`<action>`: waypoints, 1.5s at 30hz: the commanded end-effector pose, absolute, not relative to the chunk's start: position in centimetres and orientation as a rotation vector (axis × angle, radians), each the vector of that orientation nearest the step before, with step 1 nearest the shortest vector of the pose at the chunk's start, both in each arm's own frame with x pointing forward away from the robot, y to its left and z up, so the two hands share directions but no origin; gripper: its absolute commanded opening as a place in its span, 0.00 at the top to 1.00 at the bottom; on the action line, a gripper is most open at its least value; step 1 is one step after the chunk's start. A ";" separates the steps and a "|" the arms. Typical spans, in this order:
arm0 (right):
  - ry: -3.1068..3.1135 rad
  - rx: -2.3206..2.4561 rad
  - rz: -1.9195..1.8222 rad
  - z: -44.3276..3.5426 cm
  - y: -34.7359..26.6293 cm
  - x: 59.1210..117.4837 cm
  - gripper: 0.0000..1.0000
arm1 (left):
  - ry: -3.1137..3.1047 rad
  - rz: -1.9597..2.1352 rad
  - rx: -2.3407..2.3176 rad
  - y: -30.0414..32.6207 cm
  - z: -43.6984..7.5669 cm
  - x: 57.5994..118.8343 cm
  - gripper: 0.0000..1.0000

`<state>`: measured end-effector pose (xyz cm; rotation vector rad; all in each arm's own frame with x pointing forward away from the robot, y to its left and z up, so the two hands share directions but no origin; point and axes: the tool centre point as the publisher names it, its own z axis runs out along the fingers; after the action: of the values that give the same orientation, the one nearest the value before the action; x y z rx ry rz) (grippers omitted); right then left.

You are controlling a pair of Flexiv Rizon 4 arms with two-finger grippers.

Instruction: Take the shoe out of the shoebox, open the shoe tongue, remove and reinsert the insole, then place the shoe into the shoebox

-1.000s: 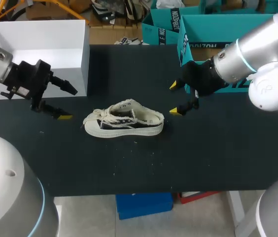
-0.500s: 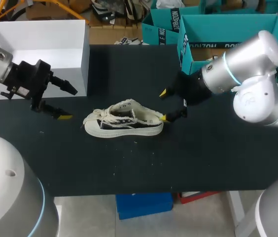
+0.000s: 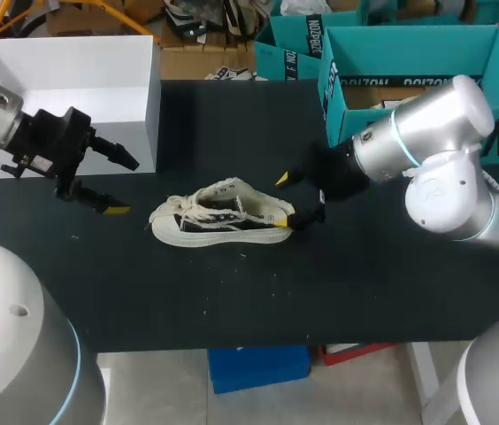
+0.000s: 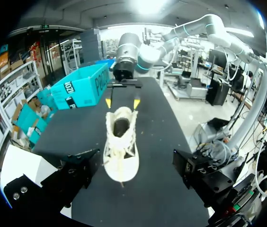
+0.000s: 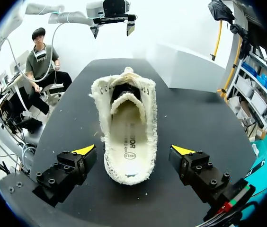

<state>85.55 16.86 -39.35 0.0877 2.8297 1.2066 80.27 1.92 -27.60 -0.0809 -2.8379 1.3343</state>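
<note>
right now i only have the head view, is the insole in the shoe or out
Observer: In. The right wrist view looks down into the shoe, and the insole is seated inside it.
Operator: has my right gripper got the heel
Observer: No. The right gripper is open. The heel sits between its two tips with a gap showing on each side.

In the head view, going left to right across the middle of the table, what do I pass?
Left gripper with yellow tips → cream canvas low-top shoe with black sides → right gripper, open at the shoe's heel.
</note>
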 end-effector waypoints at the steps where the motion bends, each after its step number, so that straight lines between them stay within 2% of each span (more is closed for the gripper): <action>1: 2.823 0.086 1.227 -40.3 17.9 86.0 0.00 | -2.843 1.334 -0.081 1.9 -27.7 80.2 0.00; 39: 2.839 0.096 1.349 -44.1 19.5 85.4 0.00 | -2.843 1.334 -0.081 1.9 -27.7 80.2 0.00; 40: 2.857 0.103 1.328 -44.1 19.5 85.4 0.54 | -2.843 1.334 -0.081 1.9 -27.7 80.2 0.00; 41: 2.855 0.101 1.327 -44.2 19.5 85.4 1.00 | -2.843 1.334 -0.081 1.9 -27.7 80.2 0.00; 45: 2.847 0.107 1.336 -44.2 19.5 85.4 1.00 | -2.843 1.334 -0.081 1.9 -27.7 80.2 0.00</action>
<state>85.25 19.28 -43.95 0.1060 2.8457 1.3375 80.28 1.92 -27.60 -0.0808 -2.8379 1.3342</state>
